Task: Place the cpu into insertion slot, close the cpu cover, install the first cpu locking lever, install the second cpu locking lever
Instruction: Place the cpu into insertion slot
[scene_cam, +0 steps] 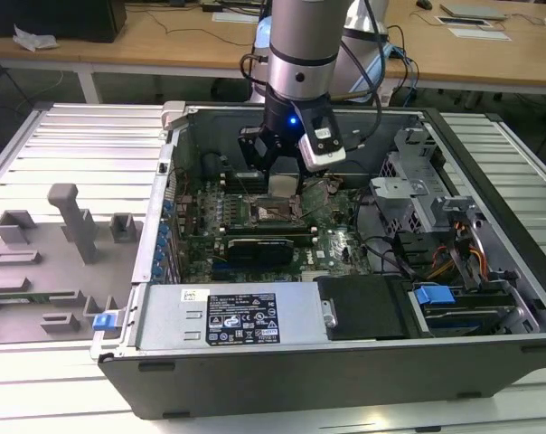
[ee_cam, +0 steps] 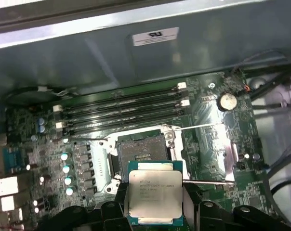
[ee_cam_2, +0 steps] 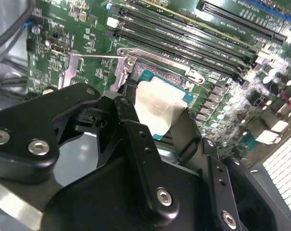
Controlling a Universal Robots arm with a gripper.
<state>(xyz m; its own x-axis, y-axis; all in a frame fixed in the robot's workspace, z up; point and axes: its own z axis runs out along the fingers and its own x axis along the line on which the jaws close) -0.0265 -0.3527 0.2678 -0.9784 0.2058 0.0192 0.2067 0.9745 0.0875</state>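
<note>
One cpu (ee_cam: 154, 196) (in jaws), one slot (ee_cam: 141, 150)

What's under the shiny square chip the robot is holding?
Below the cpu, clamped in the gripper, sits the insertion slot in the green motherboard. Its dark middle shows past the chip; the part straight beneath is covered.

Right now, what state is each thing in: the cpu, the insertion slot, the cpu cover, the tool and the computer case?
cpu, gripped by its edges, metal top up, not seated.
insertion slot, empty, pin field exposed.
cpu cover, swung open, off the slot.
tool, shut on the cpu.
computer case, side open, board exposed.
</note>
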